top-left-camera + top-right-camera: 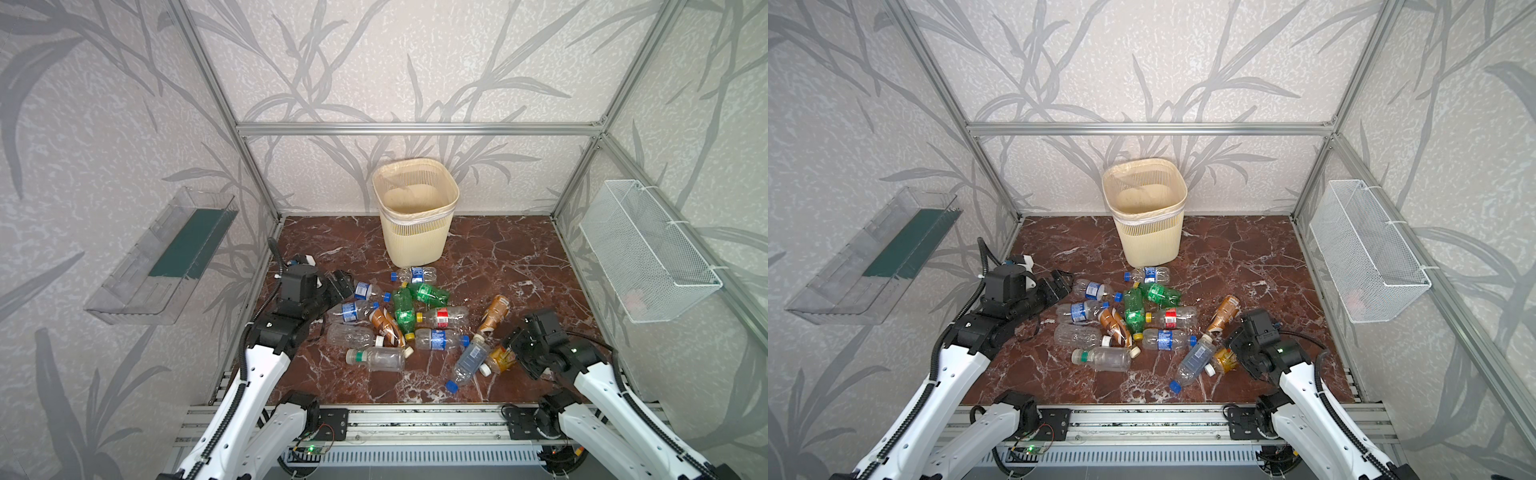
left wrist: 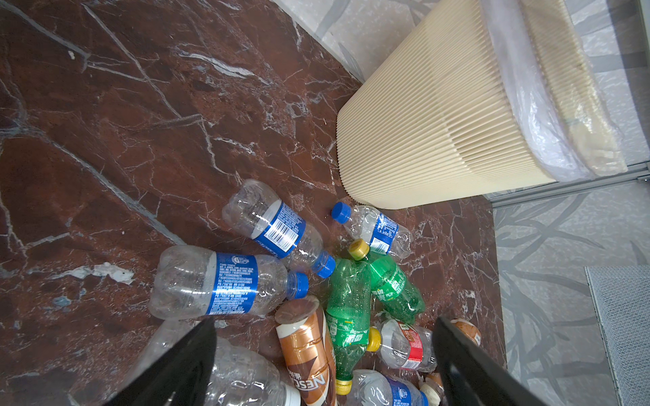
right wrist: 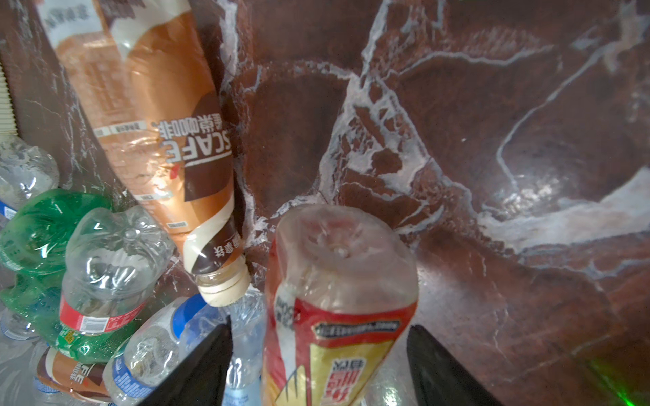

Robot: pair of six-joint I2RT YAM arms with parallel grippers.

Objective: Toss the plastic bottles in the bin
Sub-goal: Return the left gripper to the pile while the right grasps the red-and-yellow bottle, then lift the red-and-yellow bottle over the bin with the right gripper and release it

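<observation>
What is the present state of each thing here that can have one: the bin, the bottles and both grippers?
Cream ribbed plastic bin: upright, liner bag fitted, no bottle visible inside.
Small plastic bottles: all lying on the brown marble surface, outside the bin.
Left gripper: open, holding nothing.
Right gripper: open, jaws either side of the red-and-yellow-labelled bottle, not closed on it.

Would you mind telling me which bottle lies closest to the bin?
The clear bottle with blue label and blue cap, at the foot of the bin; all others lie farther away.
</observation>
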